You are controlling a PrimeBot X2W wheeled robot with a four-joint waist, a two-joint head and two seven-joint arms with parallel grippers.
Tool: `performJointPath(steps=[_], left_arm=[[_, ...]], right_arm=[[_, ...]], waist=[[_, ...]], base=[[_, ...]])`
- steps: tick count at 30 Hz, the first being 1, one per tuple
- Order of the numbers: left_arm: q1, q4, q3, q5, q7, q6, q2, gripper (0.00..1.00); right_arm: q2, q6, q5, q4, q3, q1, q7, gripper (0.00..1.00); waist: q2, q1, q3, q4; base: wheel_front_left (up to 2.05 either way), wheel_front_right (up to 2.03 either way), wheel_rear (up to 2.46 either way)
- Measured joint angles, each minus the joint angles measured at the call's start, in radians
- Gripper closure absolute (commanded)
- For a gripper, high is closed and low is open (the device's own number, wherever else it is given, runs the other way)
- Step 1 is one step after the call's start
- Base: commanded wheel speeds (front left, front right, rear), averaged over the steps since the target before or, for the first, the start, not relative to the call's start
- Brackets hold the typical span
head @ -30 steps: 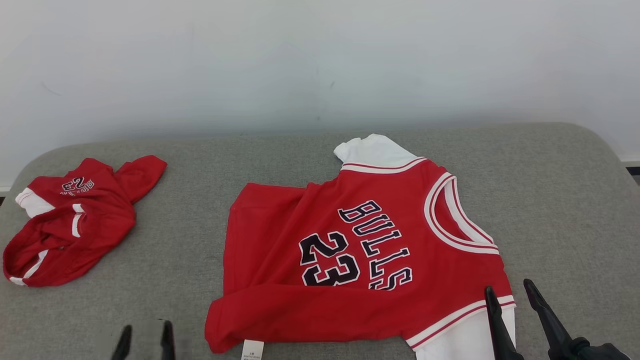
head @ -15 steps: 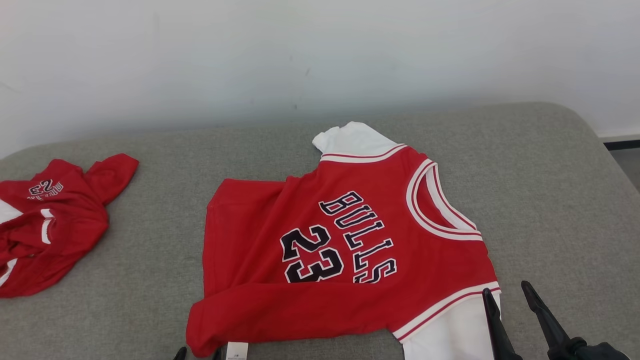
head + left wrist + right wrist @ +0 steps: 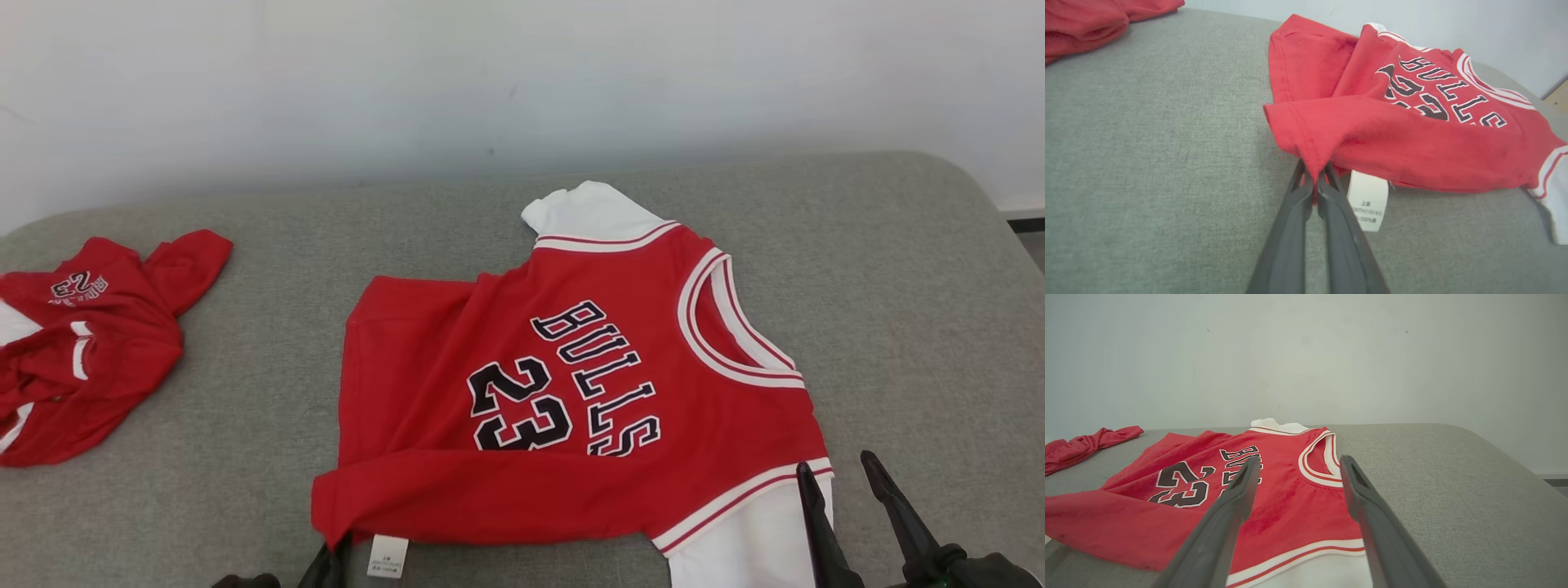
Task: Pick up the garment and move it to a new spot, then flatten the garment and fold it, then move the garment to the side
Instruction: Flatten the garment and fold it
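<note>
Left hand: [image 3: 1314, 179] fingers pressed together on the near-left corner of the jersey [image 3: 571, 392], red cloth pinched between the tips.
Right hand: [image 3: 837, 465] fingers spread wide and holding nothing, tips over the near white sleeve [image 3: 751, 547] at the jersey's near-right edge; whether they touch the cloth cannot be told.
Care label: [image 3: 1367, 200] white, sticking out from under the near hem, just beside the left hand's fingers.
Jersey: red, lettered "BULLS 23", lying mostly flat in the middle of the bench [image 3: 898, 310]. The neck hole is toward the right, the near edge is turned over in a band, and the far white sleeve [image 3: 588, 216] points at the wall [image 3: 490, 82].
Left wrist view: shows the pinch itself and the cloth tented up at the corner — in the head view that hand is only a dark shape at the bottom edge.
Right wrist view: shows the gap between the right fingers, with the collar between them farther off.
Second red garment: [image 3: 82, 351] crumpled at the bench's far left, well apart from the jersey.
Change: a second ago the left hand stood spread and clear of the jersey, off to its left — now it grips the corner. The head camera has shifted, and the right hand is as wide as before.
</note>
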Motion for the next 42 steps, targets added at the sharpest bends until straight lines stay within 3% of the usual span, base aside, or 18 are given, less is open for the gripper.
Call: performJointPath(steps=[6,12,13,14,15,20,28,36,42], left_arm=[[0.072,-0.134,-0.037,-0.001,0.000,0.000,0.013,1.00],[0.163,-0.126,-0.113,0.003,0.000,-0.001,0.013,1.00],[0.164,-0.113,-0.119,0.003,0.000,-0.001,0.008,0.65],[0.164,-0.096,-0.119,-0.007,0.000,-0.001,0.000,0.17],[0.163,-0.079,-0.128,-0.001,0.000,-0.001,-0.003,0.00],[0.160,-0.066,-0.107,-0.004,0.000,-0.001,-0.020,0.00],[0.106,-0.248,0.029,-0.030,0.000,-0.001,-0.003,0.00],[-0.161,-0.226,0.086,-0.038,0.006,-0.001,0.123,0.00],[-0.382,-0.160,0.063,-0.122,0.099,-0.001,0.217,0.00]], right_arm=[[0.006,0.000,0.001,0.006,-0.017,0.002,0.000,0.00],[0.017,0.000,0.005,0.023,-0.016,0.002,0.000,0.00],[0.017,0.000,0.005,0.028,-0.014,0.002,0.000,0.00],[0.017,0.000,0.005,0.032,-0.012,0.002,0.000,0.00],[0.017,0.000,0.005,0.035,-0.011,0.001,0.000,0.00],[0.013,0.000,0.008,0.045,-0.016,0.002,0.000,0.00],[0.015,0.000,0.010,0.050,-0.018,-0.001,0.000,0.00],[0.032,0.000,0.010,0.061,-0.012,-0.042,0.000,0.00],[0.056,0.000,0.005,0.064,-0.005,-0.091,0.000,0.00]], waist=[[0.0000,-0.0001,-0.011,0.032],[-0.0001,-0.0001,-0.010,0.058],[-0.0001,-0.0001,-0.010,0.061],[0.0000,0.0000,-0.010,0.063],[0.0000,0.0000,-0.011,0.065],[-0.0001,-0.0002,-0.024,0.068],[-0.0001,-0.0002,-0.027,0.050],[-0.0001,-0.0003,0.004,-0.001],[-0.0001,-0.0002,0.061,-0.040]], base=[[0.00,0.00,0.00],[0.00,0.00,0.00],[0.00,0.00,0.00],[0.00,0.00,0.00],[0.00,0.00,0.00],[0.00,0.00,0.00],[0.00,0.00,0.00],[0.00,0.00,0.00],[0.00,0.00,0.00]])
